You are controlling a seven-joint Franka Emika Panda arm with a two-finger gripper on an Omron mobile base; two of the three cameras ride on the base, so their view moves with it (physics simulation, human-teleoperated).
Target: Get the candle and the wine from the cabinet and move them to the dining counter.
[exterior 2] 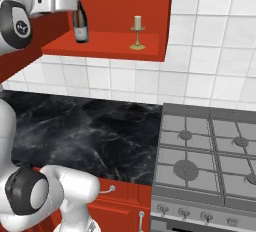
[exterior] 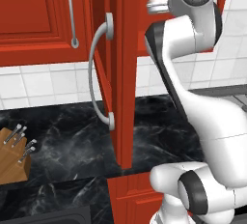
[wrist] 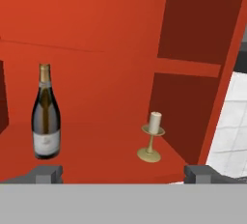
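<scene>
The wine (wrist: 46, 114), a dark bottle with a gold-foil neck and pale label, stands upright on the left of the open red cabinet's shelf (wrist: 96, 153). The candle (wrist: 152, 138), a cream stub in a small brass candlestick, stands to its right near the shelf's front edge. My gripper (wrist: 124, 174) is open wide, in front of the shelf, holding nothing. Both things lie ahead of the fingertips (wrist: 48, 174), apart from them. In the right base view the wine (exterior 2: 80, 18) and candle (exterior 2: 137, 32) stand on the cabinet shelf (exterior 2: 110, 43), with my hand (exterior 2: 57, 1) level with the bottle's neck. The dining counter is out of view.
The cabinet's open door (exterior: 123, 73) with its long curved silver handle (exterior: 99, 73) juts out left of my arm. Below lies a black marble worktop (exterior 2: 90, 131) with a white-tile backsplash. A knife block (exterior: 14, 155) sits at its left, and a gas stove (exterior 2: 210, 156) at its right.
</scene>
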